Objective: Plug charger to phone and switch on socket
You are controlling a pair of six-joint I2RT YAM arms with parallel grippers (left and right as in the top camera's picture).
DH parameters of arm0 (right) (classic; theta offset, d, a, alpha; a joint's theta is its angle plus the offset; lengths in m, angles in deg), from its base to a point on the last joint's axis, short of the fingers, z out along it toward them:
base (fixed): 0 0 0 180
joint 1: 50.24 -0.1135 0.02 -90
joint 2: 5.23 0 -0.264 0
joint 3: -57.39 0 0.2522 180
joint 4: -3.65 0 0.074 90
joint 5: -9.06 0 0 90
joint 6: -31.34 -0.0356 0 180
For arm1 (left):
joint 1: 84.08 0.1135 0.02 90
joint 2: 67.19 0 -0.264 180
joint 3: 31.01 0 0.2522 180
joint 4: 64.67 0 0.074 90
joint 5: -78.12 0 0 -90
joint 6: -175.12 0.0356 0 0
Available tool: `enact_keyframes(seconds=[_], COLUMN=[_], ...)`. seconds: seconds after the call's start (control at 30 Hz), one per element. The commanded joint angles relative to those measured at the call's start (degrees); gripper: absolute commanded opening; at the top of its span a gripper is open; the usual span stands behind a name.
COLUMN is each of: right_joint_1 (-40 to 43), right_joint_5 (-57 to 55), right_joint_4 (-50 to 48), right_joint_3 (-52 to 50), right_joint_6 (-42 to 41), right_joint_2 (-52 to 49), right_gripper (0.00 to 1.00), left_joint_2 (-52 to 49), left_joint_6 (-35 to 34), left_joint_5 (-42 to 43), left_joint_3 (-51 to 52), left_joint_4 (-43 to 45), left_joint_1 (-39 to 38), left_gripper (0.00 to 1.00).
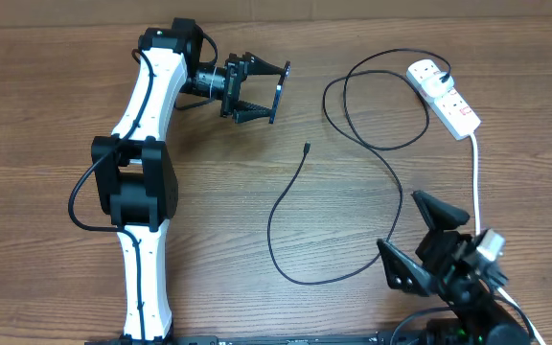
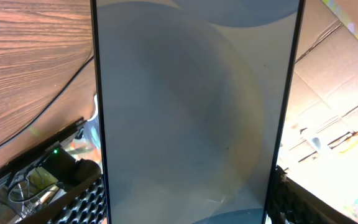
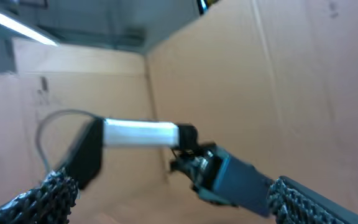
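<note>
Overhead, left gripper (image 1: 272,94): I see its jaws clamped on the phone (image 1: 279,88), which it holds edge-on to this camera.
Overhead, right gripper (image 1: 399,219): jaws wide apart, nothing between them.
Overhead, charger (image 1: 269,228): it loops away from the socket (image 1: 446,96) at the far right. Its connector tip lies on the table (image 1: 46,105), well apart from the phone.
Left wrist: the phone (image 2: 191,112) fills the middle of the view, its screen pale and blank-looking. I can't read any text on it.
Right wrist: blurred, with the fingers (image 3: 48,193) spread wide and cardboard (image 3: 303,81) behind.
</note>
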State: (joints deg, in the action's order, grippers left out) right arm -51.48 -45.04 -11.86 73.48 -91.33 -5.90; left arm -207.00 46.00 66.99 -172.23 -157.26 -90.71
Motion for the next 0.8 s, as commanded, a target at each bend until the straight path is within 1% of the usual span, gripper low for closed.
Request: enact_keyframes(seconds=[0.0,0.07,0.13,0.2,0.3,0.33,0.37,0.43,0.47,0.5,0.57,0.63,0.7,0.73,0.77], right_joint_1=[-0.3,-0.3,-0.3,-0.3,-0.3,-0.3,-0.3,-0.3,-0.3,-0.4,-0.4,-0.4,-1.1,-1.9,-3.3], right_joint_5=[-1.7,-2.0,-1.9,-1.5,-1.2,-1.4,-2.1,-4.5,-4.2,-3.8,0.6,8.8,16.7,16.6,13.6], right_joint_4=[2.8,8.4,16.9,24.7,41.9,49.6,55.4,70.7,80.1,84.5,88.8,93.2,91.9,91.8,92.2], right_joint_3=[8.3,14.8,24.1,32.3,47.7,53.8,58.2,69.7,77.4,81.5,87.1,90.7,91.1,91.1,91.1], right_joint_6=[-3.8,1.3,7.8,12.3,19.0,21.5,23.0,25.2,26.9,27.0,26.9,26.9,26.9,26.8,26.6], right_joint_2=[-2.1,-5.3,-11.3,-17.4,-29.0,-33.9,-37.5,-47.5,-54.6,-58.6,-64.7,-69.7,-74.3,-75.8,-77.3], right_gripper=[1.00,1.00,1.00,1.00,1.00,1.00,1.00,1.00,1.00,1.00,1.00,1.00,1.00,1.00,1.00], left_joint_2=[0.1,0.1,0.1,0.1,0.1,0.1,0.1,0.1,0.1,0.1,0.1,0.1,0.1,0.1,0.1], left_joint_6=[-0.8,-0.8,-0.8,-0.8,-0.8,-0.8,-0.8,-0.8,-0.8,-0.8,-0.9,-1.2,-1.2,-1.2,-1.2], left_joint_5=[3.2,3.3,3.2,3.2,3.2,3.2,3.2,3.2,3.0,3.0,2.1,1.0,-0.3,-0.8,-1.8], left_joint_3=[-1.7,-1.7,-1.7,-1.7,-1.7,-1.7,-1.7,-1.7,-1.7,-1.7,-1.7,-1.7,-1.7,-1.7,-1.7], left_joint_4=[0.0,0.0,0.0,0.0,0.0,0.0,0.0,0.0,0.0,0.0,0.0,0.0,0.0,0.0,0.0], left_joint_1=[0.3,0.3,0.3,0.3,0.3,0.3,0.3,0.3,0.2,0.2,0.2,0.2,0.2,0.2,0.0], left_gripper=[0.72,0.72,0.72,0.72,0.72,0.72,0.72,0.72,0.72,0.72,0.72,0.72,0.72,0.72,0.72])
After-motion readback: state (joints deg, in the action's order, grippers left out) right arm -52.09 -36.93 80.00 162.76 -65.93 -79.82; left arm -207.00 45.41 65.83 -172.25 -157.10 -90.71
